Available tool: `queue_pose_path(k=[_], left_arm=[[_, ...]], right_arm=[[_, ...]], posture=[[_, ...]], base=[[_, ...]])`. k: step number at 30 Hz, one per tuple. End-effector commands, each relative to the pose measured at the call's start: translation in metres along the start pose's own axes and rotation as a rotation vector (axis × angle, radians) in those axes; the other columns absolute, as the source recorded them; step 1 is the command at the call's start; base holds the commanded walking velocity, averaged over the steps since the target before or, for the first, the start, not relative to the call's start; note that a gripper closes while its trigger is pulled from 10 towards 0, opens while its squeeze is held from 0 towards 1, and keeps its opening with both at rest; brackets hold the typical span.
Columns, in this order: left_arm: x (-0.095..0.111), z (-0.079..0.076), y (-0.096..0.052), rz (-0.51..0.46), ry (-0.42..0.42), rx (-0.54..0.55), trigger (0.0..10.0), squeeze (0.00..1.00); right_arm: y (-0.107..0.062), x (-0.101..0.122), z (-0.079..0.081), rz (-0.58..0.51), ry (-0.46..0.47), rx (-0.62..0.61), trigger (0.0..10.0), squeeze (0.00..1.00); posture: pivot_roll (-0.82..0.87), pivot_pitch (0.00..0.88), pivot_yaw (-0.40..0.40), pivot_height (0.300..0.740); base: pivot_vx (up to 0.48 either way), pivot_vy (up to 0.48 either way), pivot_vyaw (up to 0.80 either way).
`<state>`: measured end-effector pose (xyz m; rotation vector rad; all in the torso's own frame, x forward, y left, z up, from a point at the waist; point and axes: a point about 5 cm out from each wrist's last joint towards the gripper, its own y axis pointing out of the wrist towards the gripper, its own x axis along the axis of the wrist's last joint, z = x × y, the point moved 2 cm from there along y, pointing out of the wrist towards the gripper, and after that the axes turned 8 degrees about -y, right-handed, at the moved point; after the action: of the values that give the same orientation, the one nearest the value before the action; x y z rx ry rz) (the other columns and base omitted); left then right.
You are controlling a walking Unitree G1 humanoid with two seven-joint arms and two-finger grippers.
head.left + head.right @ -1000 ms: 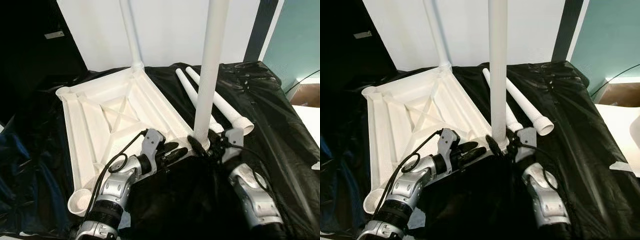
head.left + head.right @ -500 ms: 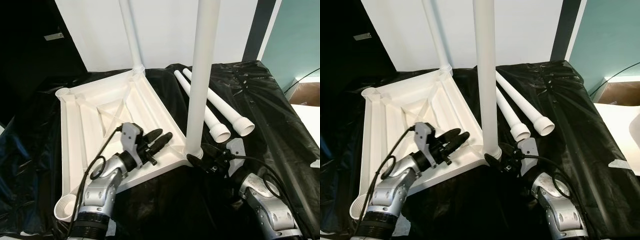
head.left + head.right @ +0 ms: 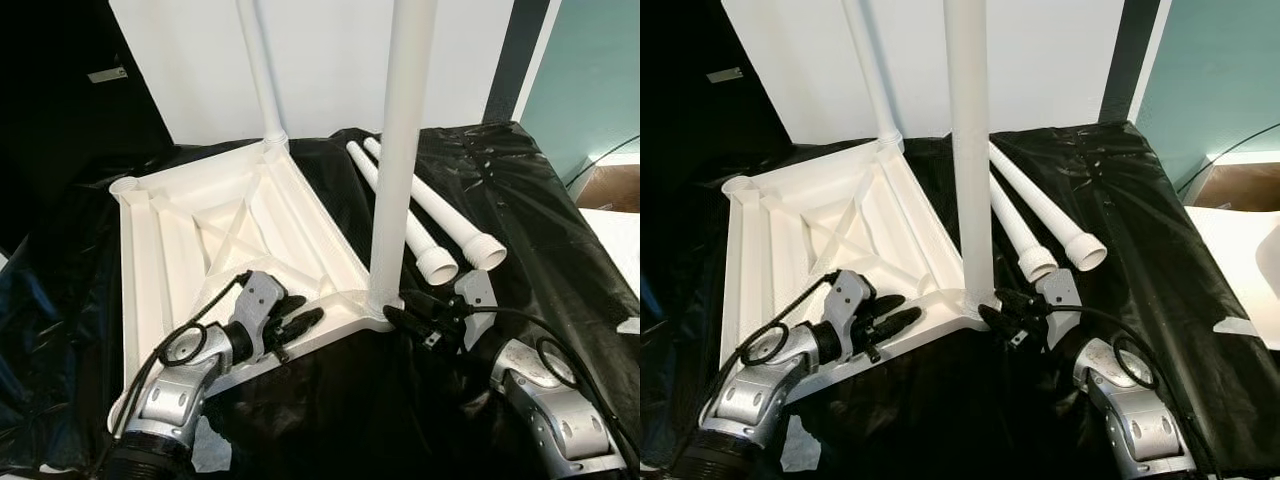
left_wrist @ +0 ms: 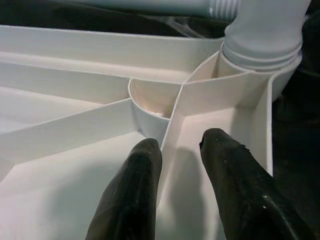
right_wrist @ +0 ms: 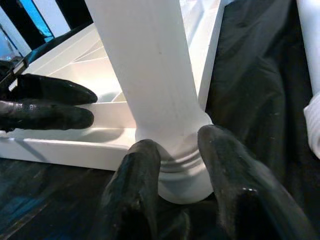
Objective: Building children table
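- the white table top [image 3: 215, 235] lies upside down, ribbed underside up, on the left half of a surface draped in black plastic sheet [image 3: 520, 210], one corner toward the far edge and one toward the near edge.
- a white leg [image 3: 400, 150] stands upright in the socket at the top's near right corner; a second upright leg [image 3: 258, 70] stands in the far corner socket, close to the white wall [image 3: 330, 60].
- the left corner socket [image 3: 124, 186] is an open round cup.
- two loose legs [image 3: 425, 215] lie side by side on the black sheet just right of the table top, threaded ends toward the near edge, slim ends toward the far edge.
- the left gripper [image 3: 292, 322] hovers over the near right part of the table top; in the left wrist view its two black fingers [image 4: 135, 200] sit a little apart above a raised white rib, not touching it, close to the socket of the near leg.
- the right gripper [image 3: 998, 312] is at the base of that near leg; in the right wrist view its fingers [image 5: 135, 195] are parted and flank the threaded collar at the leg's foot, one on each side, close against it; whether they press on it i cannot tell.
- the two grippers are near each other, with the leg socket between them.
- a dark panel [image 3: 70, 110] stands behind the left side, and a teal wall [image 3: 600, 70] is at the far right.
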<state>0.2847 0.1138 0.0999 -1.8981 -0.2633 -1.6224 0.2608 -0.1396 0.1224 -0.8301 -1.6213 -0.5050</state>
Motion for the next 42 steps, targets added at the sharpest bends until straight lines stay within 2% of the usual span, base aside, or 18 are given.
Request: queue_pose_path(k=[1,6,8,10,17,18,19,20,21,22,26,29,31,35,36,38,41,42], left_arm=[[-0.029,-0.004,-0.004,0.147,-0.069,-0.055,10.0,0.00],[-0.034,0.009,0.005,0.221,-0.086,0.050,10.0,0.00],[-0.034,0.009,0.005,0.221,-0.086,0.050,10.0,0.00],[-0.034,0.016,0.015,0.246,-0.081,0.129,10.0,0.00],[-0.020,0.017,0.026,0.182,-0.114,0.167,10.0,0.00],[-0.013,0.018,0.029,0.143,-0.141,0.171,9.2,0.00],[-0.013,0.018,0.029,0.143,-0.141,0.171,9.2,0.00],[-0.007,0.020,0.031,0.115,-0.156,0.181,7.6,0.00],[-0.002,0.022,0.034,0.097,-0.170,0.196,4.4,0.00],[0.001,0.024,0.037,0.084,-0.191,0.215,0.0,0.00],[0.003,0.026,0.039,0.075,-0.208,0.235,0.0,0.00],[0.010,0.036,0.046,0.036,-0.268,0.313,0.0,0.00],[0.016,0.049,0.048,-0.006,-0.322,0.446,0.0,0.00],[0.017,0.055,0.048,-0.018,-0.337,0.495,0.0,0.00],[0.017,0.060,0.046,-0.024,-0.343,0.548,0.0,0.00],[0.017,0.060,0.046,-0.024,-0.343,0.548,0.0,0.00],[0.015,0.084,0.030,-0.054,-0.370,0.753,0.0,0.00],[0.015,0.084,0.030,-0.054,-0.370,0.753,0.0,0.00]], right_arm=[[0.001,0.002,0.002,0.000,-0.002,0.012,10.0,0.00],[0.006,0.007,0.004,-0.010,-0.001,0.017,10.0,0.00],[0.006,0.007,0.004,-0.010,-0.001,0.017,10.0,0.00],[0.009,0.007,0.009,-0.009,0.004,0.033,10.0,0.00],[0.009,0.007,0.013,0.001,0.012,0.064,10.0,0.00],[0.009,0.006,0.014,0.007,0.013,0.076,10.0,0.00],[0.009,0.006,0.014,0.007,0.013,0.076,10.0,0.00],[0.009,0.004,0.016,0.015,0.010,0.088,10.0,0.00],[0.008,0.002,0.017,0.025,0.006,0.099,10.0,0.00],[0.009,0.001,0.018,0.032,-0.003,0.108,10.0,0.00],[0.010,0.000,0.017,0.036,-0.012,0.113,10.0,0.00],[0.013,0.002,0.014,0.032,-0.022,0.109,10.0,0.00],[0.016,0.004,0.014,0.025,-0.022,0.106,10.0,0.00],[0.017,0.004,0.016,0.023,-0.020,0.109,10.0,0.00],[0.017,0.004,0.019,0.022,-0.019,0.116,10.0,0.00],[0.017,0.004,0.019,0.022,-0.019,0.116,10.0,0.00],[0.016,0.003,0.024,0.023,-0.015,0.125,10.0,0.00],[0.016,0.003,0.024,0.023,-0.015,0.125,10.0,0.00]], posture=[[-0.06,0.000,0.099,0.740],[-0.05,0.000,0.100,0.740],[-0.05,0.000,0.100,0.740],[-0.05,0.000,0.101,0.740],[-0.05,0.000,0.105,0.740],[-0.05,0.000,0.106,0.740],[-0.05,0.000,0.106,0.740],[-0.06,0.000,0.107,0.740],[-0.06,0.000,0.109,0.740],[-0.06,0.000,0.111,0.740],[-0.06,0.000,0.111,0.740],[-0.05,0.000,0.109,0.740],[-0.05,0.000,0.108,0.740],[-0.05,0.000,0.107,0.740],[-0.05,0.000,0.108,0.740],[-0.05,0.000,0.108,0.740],[-0.06,0.000,0.111,0.740],[-0.06,0.000,0.111,0.740]], base=[[0.000,0.000,0.00],[0.000,0.000,0.00],[0.000,0.000,0.00],[0.000,0.000,0.00],[0.000,0.000,0.00],[0.000,0.000,0.00],[0.000,0.000,0.00],[0.000,0.000,0.00],[0.000,0.000,0.00],[0.000,0.000,0.00],[0.000,0.000,0.00],[0.000,0.000,0.00],[0.000,0.000,0.00],[0.000,0.000,0.00],[0.000,0.000,0.00],[0.000,0.000,0.00],[0.000,0.000,0.00],[0.000,0.000,0.00]])
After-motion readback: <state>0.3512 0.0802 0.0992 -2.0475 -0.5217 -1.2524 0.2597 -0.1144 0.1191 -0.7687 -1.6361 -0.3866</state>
